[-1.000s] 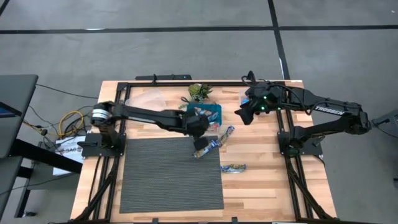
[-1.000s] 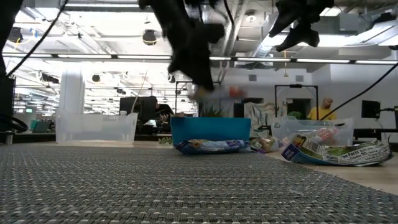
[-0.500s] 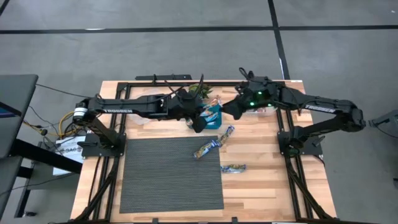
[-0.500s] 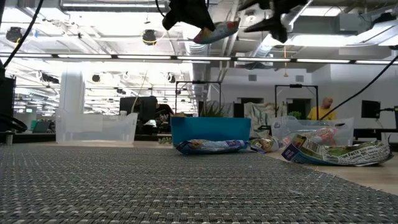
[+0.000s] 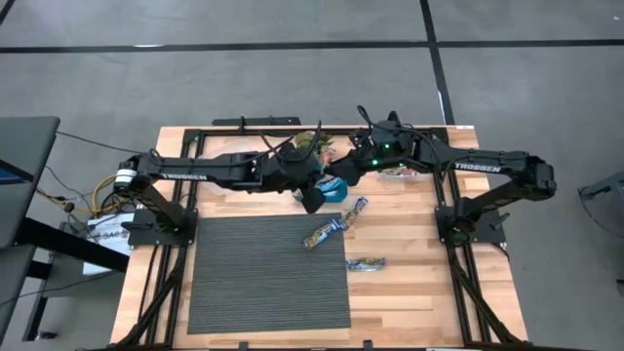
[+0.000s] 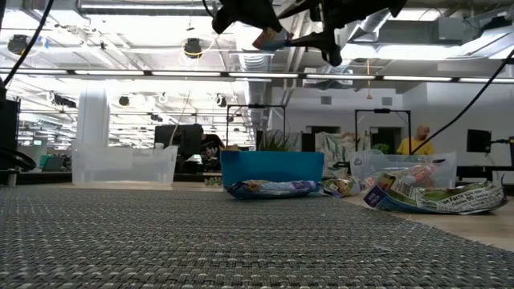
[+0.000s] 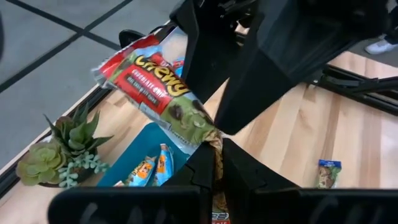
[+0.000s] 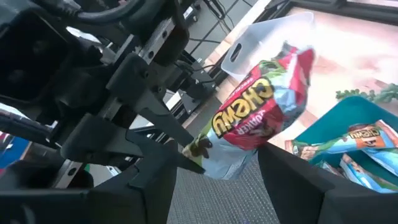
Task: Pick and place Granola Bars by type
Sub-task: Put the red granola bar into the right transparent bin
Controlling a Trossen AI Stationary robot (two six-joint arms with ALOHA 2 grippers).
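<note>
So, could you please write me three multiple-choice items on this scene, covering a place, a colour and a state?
1. The held bar hangs: A) over the teal bin B) beside a kettle C) inside a cup.
2. Its wrapper is mainly: A) blue B) red C) green.
3. The left claw is: A) open B) out of view C) shut on the bar.
Key: A, the left wrist view shows the bin beneath it; B, the wrapper is red; C, the fingers pinch one end.

Two dark jointed arms (white lettering, green lights)
</note>
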